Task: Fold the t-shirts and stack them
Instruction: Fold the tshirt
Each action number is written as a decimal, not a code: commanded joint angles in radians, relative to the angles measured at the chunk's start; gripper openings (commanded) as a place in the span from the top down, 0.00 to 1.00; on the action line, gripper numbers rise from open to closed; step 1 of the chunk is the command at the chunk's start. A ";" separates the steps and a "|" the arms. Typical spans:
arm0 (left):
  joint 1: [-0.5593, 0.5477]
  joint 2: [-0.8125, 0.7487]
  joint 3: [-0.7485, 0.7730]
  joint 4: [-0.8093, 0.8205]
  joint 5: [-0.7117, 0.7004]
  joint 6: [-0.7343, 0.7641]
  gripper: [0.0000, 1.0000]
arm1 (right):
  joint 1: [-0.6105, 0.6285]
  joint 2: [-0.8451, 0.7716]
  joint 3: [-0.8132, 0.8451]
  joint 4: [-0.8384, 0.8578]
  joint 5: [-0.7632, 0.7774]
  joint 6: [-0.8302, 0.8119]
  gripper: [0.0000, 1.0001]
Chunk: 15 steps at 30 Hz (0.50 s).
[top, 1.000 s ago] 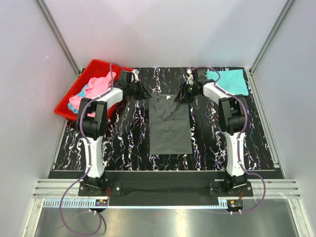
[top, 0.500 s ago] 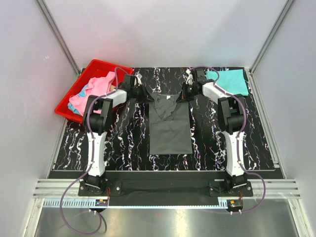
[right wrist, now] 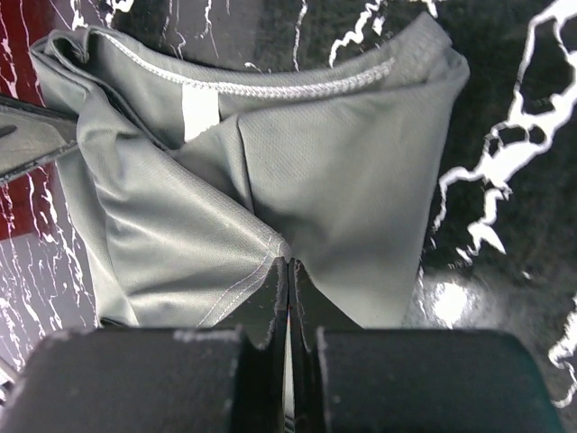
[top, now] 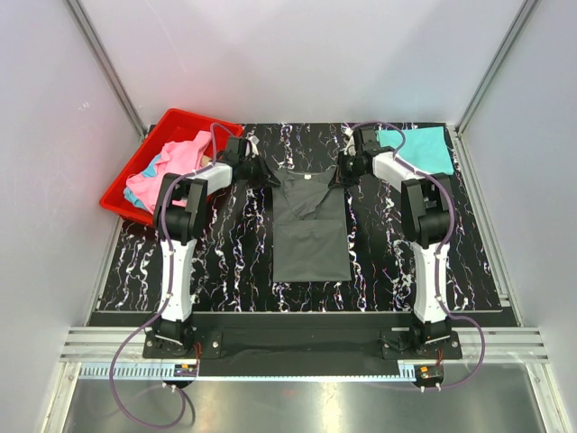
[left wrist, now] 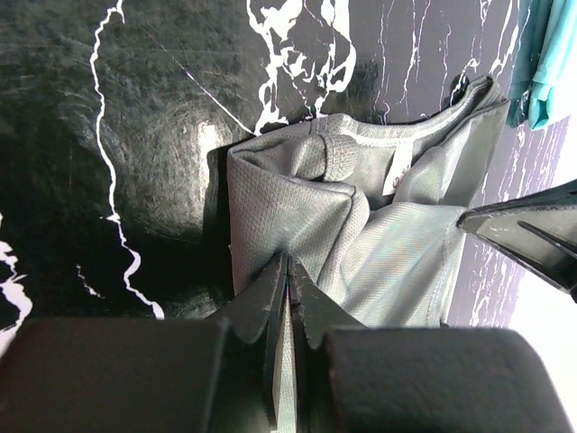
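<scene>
I see L gripper (left wrist: 287, 263) clamped on grey tee (top: 311, 233) near collar; R gripper (right wrist: 288, 263) pinching opp. side.

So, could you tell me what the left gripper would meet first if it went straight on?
The grey shirt: the left gripper is shut on it, with bunched cloth right ahead. Past that, probably the table, though depth is unclear.

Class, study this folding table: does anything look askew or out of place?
Only the dark grey t-shirt: its collar end is bunched and creased where the left gripper and right gripper pinch it, while the rest lies flat.
</scene>
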 commanded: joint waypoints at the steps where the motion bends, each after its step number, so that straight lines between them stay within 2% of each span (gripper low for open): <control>1: 0.007 0.016 0.036 -0.017 -0.050 0.033 0.91 | -0.010 -0.092 -0.026 0.054 0.057 0.008 1.00; 12: 0.007 0.025 0.051 -0.031 -0.040 0.031 0.91 | -0.010 -0.161 -0.173 0.200 0.100 0.053 1.00; 14: 0.007 0.016 0.053 -0.017 0.002 0.021 0.87 | -0.010 -0.158 -0.177 0.209 0.094 0.059 0.99; 15: 0.007 0.007 0.053 -0.011 0.018 0.013 0.85 | -0.010 -0.157 -0.177 0.209 0.093 0.068 0.95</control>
